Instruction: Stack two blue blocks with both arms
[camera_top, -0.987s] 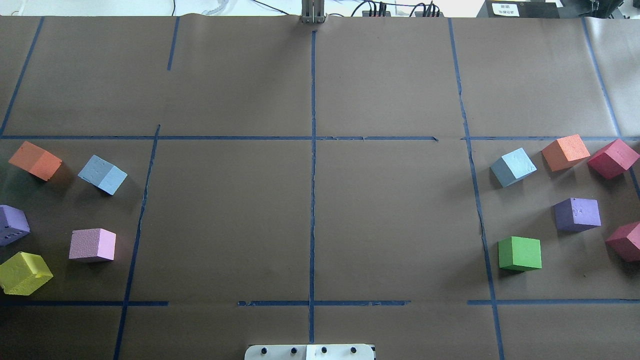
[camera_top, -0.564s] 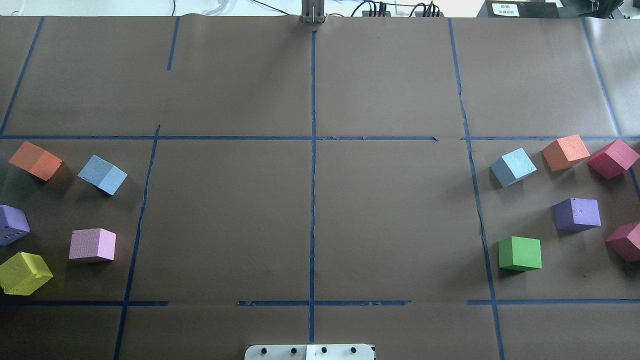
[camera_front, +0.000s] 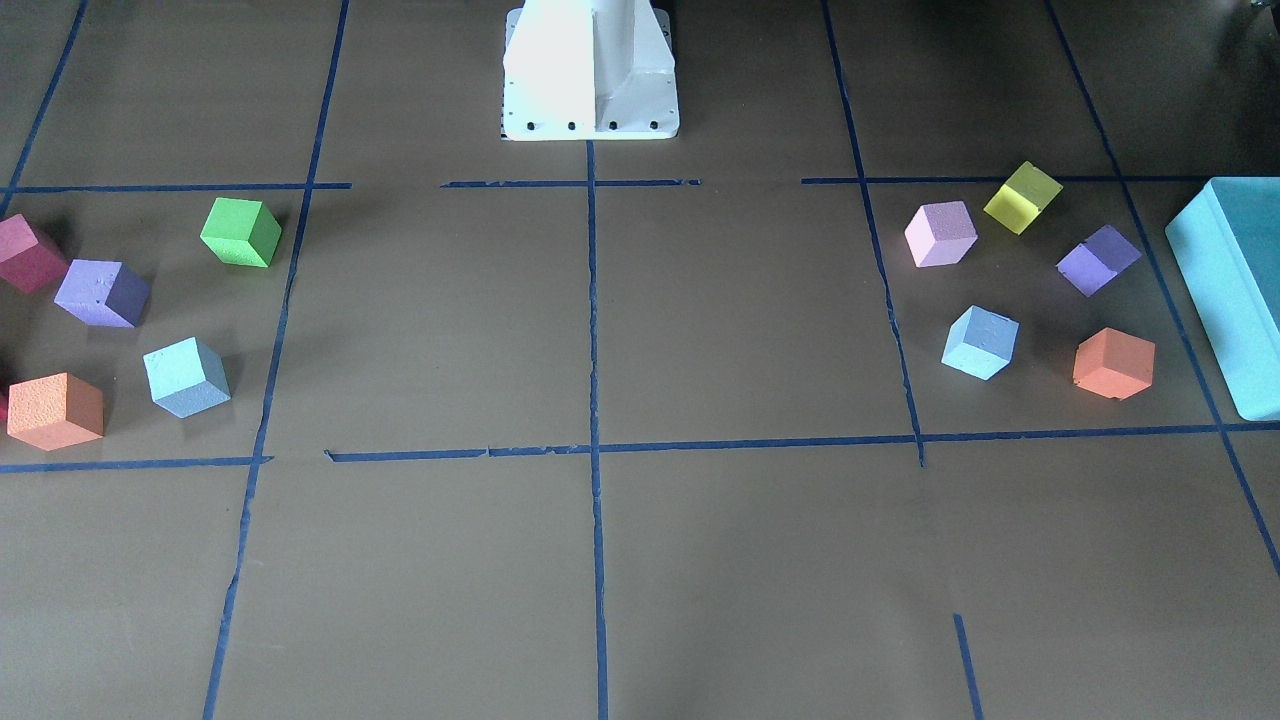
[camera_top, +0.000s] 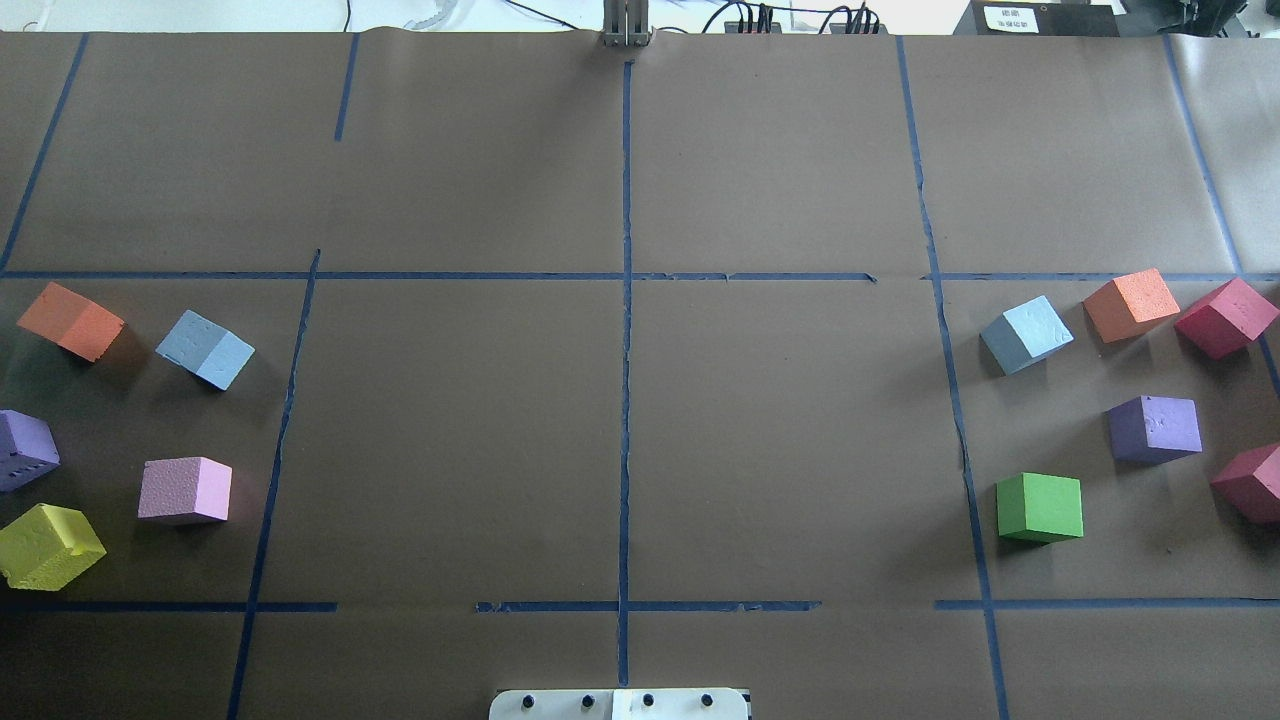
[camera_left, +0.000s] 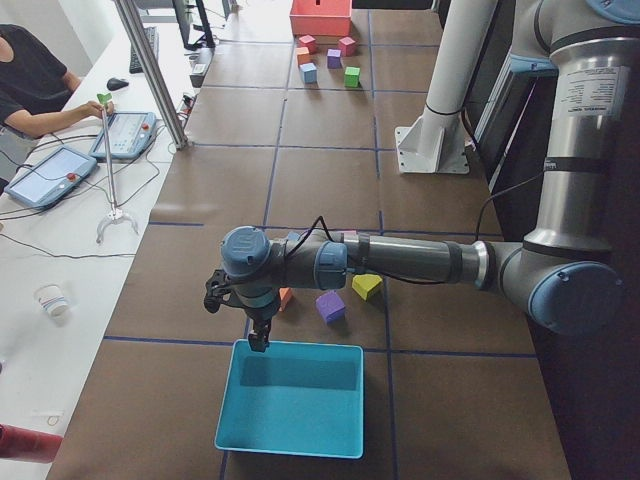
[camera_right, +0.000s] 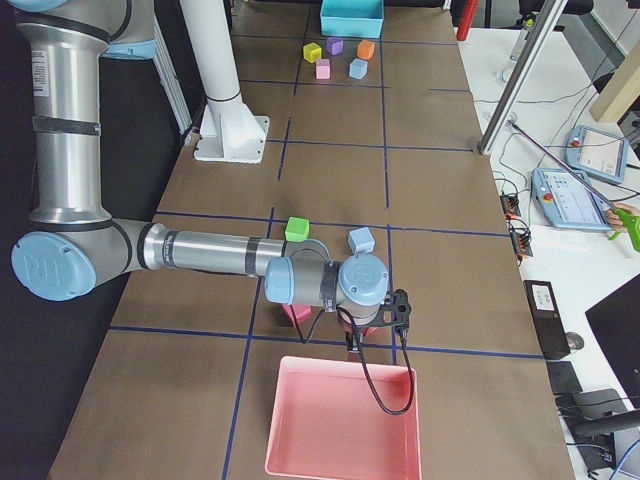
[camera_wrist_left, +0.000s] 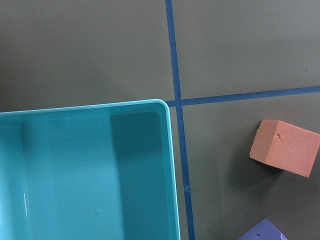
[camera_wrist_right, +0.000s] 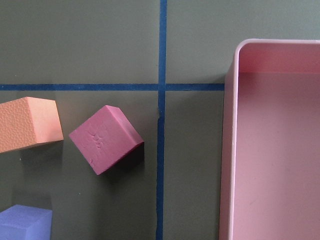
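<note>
One pale blue block (camera_top: 205, 348) lies on the table's left side among other cubes, and it also shows in the front view (camera_front: 980, 342). The other blue block (camera_top: 1026, 334) lies on the right side and shows in the front view (camera_front: 185, 377) and in the exterior right view (camera_right: 361, 241). My left gripper (camera_left: 258, 342) shows only in the exterior left view, over the far edge of a teal tray (camera_left: 300, 347). My right gripper (camera_right: 352, 350) shows only in the exterior right view, over the edge of a pink tray (camera_right: 340, 362). I cannot tell whether either is open or shut. Both are far from the blue blocks.
Orange (camera_top: 70, 320), purple (camera_top: 25, 450), pink (camera_top: 185, 490) and yellow (camera_top: 50, 545) cubes lie at the left. Orange (camera_top: 1130, 303), two crimson (camera_top: 1225, 317), purple (camera_top: 1155, 428) and green (camera_top: 1040, 507) cubes lie at the right. A person sits by a tablet (camera_left: 45, 80).
</note>
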